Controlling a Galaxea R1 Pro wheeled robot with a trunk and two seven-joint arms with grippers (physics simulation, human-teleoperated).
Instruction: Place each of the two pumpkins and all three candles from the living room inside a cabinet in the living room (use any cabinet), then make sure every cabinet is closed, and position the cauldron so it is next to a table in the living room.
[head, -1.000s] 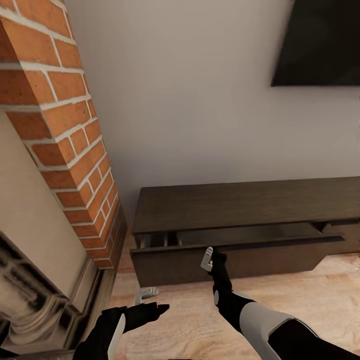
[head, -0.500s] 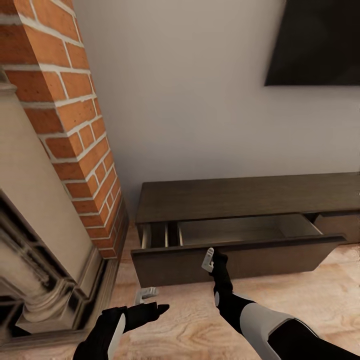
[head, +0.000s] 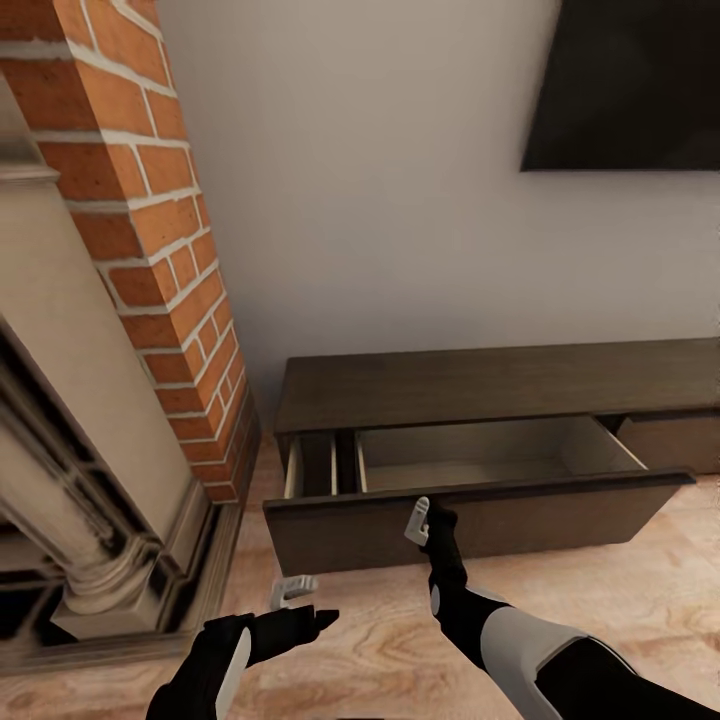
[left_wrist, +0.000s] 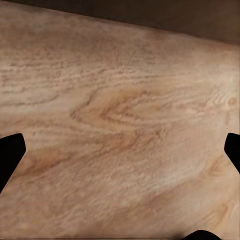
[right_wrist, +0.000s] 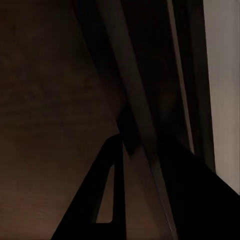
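Observation:
The cabinet is a long, low dark-brown unit against the white wall. Its left drawer is pulled out, and the pale tan inside holds nothing. My right gripper is shut on the top edge of the drawer front. In the right wrist view that edge runs between the dark fingers. My left gripper hangs open over the plank floor, with its fingertips wide apart and nothing between them. The pumpkins, candles, cauldron and table are out of view.
The red-brick fireplace with its ornate grey surround stands close on the left, just short of the cabinet's end. A black TV hangs on the wall above. A second, closed drawer front lies to the right. Light wood floor stretches in front.
The drawer has slid further out with my right gripper on its front, showing more of the pale inside. The whole view has shifted, bringing more of the fireplace into sight.

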